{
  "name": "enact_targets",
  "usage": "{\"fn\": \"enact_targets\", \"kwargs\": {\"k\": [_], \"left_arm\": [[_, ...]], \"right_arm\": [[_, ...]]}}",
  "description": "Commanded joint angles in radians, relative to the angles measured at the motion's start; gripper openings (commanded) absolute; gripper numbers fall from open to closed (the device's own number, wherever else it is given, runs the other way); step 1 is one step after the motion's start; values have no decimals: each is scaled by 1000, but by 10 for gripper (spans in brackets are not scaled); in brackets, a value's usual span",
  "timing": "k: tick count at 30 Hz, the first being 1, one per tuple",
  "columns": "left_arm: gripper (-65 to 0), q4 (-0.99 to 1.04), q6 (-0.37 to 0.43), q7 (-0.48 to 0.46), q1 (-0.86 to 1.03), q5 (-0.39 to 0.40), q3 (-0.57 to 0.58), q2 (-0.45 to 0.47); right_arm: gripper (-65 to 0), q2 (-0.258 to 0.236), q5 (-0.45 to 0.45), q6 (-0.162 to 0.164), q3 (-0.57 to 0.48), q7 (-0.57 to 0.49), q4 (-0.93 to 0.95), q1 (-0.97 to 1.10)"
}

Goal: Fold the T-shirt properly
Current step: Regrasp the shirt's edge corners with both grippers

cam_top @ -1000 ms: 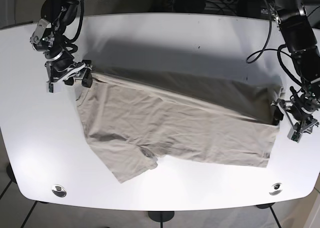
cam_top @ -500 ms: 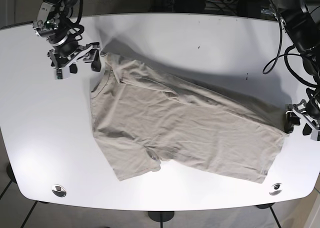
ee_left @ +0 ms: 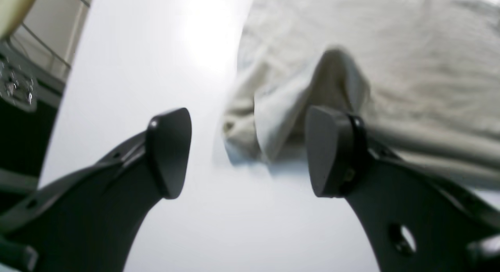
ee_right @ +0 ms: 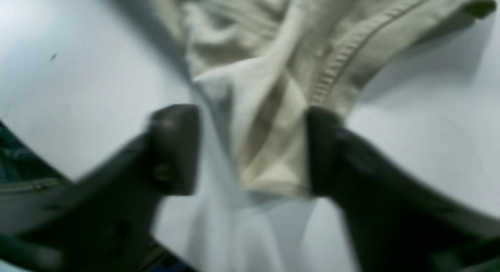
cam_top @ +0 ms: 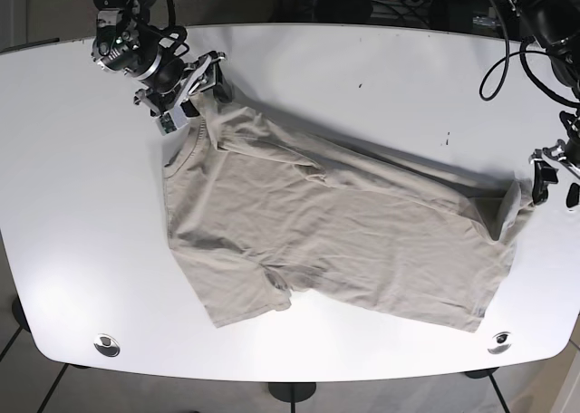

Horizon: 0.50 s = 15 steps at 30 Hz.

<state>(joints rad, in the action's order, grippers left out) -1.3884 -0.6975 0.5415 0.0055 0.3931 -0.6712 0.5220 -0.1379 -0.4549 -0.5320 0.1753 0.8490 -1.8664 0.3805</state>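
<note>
No text, label, brand, number or sign can be read in any of the views. The T-shirt (cam_top: 335, 241) is plain beige with no print, and the white table (cam_top: 72, 250) carries no lettering. The two round fittings at its 5 and 7 o'clock edge are too small to make out any marking.

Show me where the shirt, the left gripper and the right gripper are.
shirt (cam_top: 344, 236), base view, middle of the body fabric.
left gripper (ee_left: 248, 153), left wrist view, midway between the open fingertips.
right gripper (ee_right: 252, 149), right wrist view, midway between the fingertips, over the bunched fabric.
</note>
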Motion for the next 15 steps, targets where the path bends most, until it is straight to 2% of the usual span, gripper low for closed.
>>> {"fn": "enact_targets", "kwargs": {"k": [1, 4, 5, 7, 9, 15], "left_arm": [[-224, -13, -1, -56, -5, -13, -6, 26], [-221, 42, -1, -99, -11, -85, 24, 0], [-221, 74, -1, -140, -45, -116, 44, -7], [-218, 151, 23, -191, -98, -173, 103, -9], [-218, 202, 45, -194, -140, -201, 150, -9], [-218, 369, 51, -196, -247, -207, 176, -9]], "right_arm": [[-433, -2, -17, -7, 2, -20, 34, -28], [-596, -4, -20, -7, 2, -20, 58, -42], [-631, -4, -20, -7, 0, -20, 58, -42], [-626, -4, -18, -7, 0, -20, 58, -42], [-626, -4, -22, -7, 2, -20, 58, -42], [-626, -4, -26, -7, 3, -20, 50, -42]]}}
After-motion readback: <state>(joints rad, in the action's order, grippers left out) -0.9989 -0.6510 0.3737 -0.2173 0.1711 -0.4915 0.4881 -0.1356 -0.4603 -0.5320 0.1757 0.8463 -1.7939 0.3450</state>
